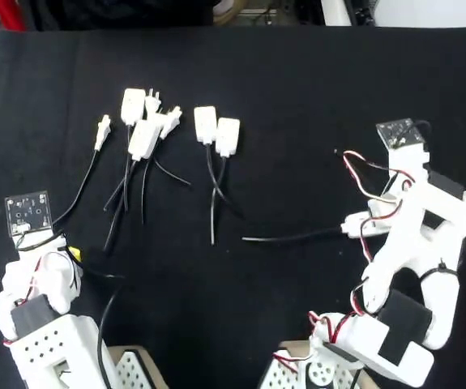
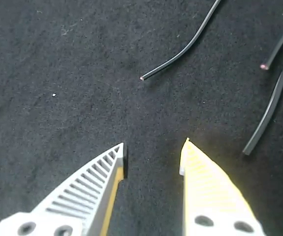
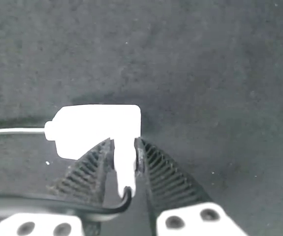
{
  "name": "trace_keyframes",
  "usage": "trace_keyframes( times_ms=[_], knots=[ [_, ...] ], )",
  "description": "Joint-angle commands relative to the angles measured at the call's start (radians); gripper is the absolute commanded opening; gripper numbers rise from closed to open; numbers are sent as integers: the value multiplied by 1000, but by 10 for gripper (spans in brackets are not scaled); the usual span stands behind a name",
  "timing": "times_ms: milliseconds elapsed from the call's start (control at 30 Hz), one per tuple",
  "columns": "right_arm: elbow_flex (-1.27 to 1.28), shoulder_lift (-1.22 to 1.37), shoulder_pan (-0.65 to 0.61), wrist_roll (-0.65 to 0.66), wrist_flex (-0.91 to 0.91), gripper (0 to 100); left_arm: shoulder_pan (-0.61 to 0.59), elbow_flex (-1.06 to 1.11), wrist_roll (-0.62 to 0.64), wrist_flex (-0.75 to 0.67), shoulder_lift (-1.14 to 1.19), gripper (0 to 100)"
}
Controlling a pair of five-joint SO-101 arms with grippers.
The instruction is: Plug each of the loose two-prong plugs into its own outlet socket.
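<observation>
At the right of the black cloth (image 1: 297, 97), a white two-prong plug (image 3: 97, 129) is clamped in the right gripper (image 3: 124, 150), its black cord (image 1: 289, 237) running leftward. The other plugs (image 1: 103, 128) and most of the outlet sockets (image 1: 205, 123) lie clustered at far left-centre. The left gripper (image 2: 152, 157), jaws apart, hangs over the cloth near loose cord ends (image 2: 142, 77).
</observation>
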Motion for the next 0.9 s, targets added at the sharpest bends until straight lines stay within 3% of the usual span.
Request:
trace_keyframes(
  times_ms=[0, 233, 633, 700, 867],
  knots=[
    [-54, -30, 17, 2, -66, 16, 1, -10, -5, 0, -8, 195],
    [-91, 58, 110, 6, -180, 14, 1, -10, -5, 0, -8, 195],
    [-470, 450, 258, -2, -170, 17, 1, -10, -5, 2, -8, 195],
    [-496, 463, 261, -43, -120, 70, 1, -10, -5, 2, -8, 195],
    [-553, 397, 233, -54, 123, 318, 1, -10, -5, 2, -8, 195]
  ],
)
